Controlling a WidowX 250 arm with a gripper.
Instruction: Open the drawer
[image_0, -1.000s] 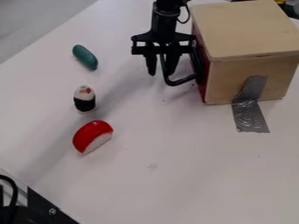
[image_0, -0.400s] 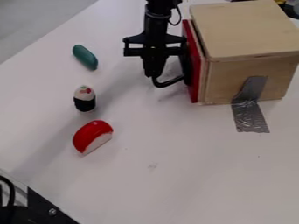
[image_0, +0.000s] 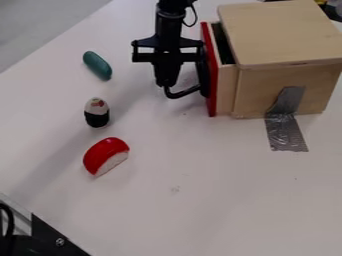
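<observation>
Two fingers of our gripper (image_0: 165, 85) are clamped on the handle (image_0: 186, 93), and we see the drawer (image_0: 213, 82) partly out at the left of the box (image_0: 284, 37); tape (image_0: 286, 130) runs from its near side onto the table (image_0: 207, 185)

Leaning robotics lab on this one, going by the setup. Seeing a black robot arm (image_0: 169, 25) hanging over a white table (image_0: 220, 195), right beside a bare wooden box (image_0: 284, 32). Also noticing grey tape (image_0: 287, 130) running from box to tabletop, looking pretty test-rig. Spotting toy sushi (image_0: 105, 154) lying out too, plus a cable (image_0: 8, 220) and a bolted black plate (image_0: 50, 235) poking in at the lower left corner.
</observation>
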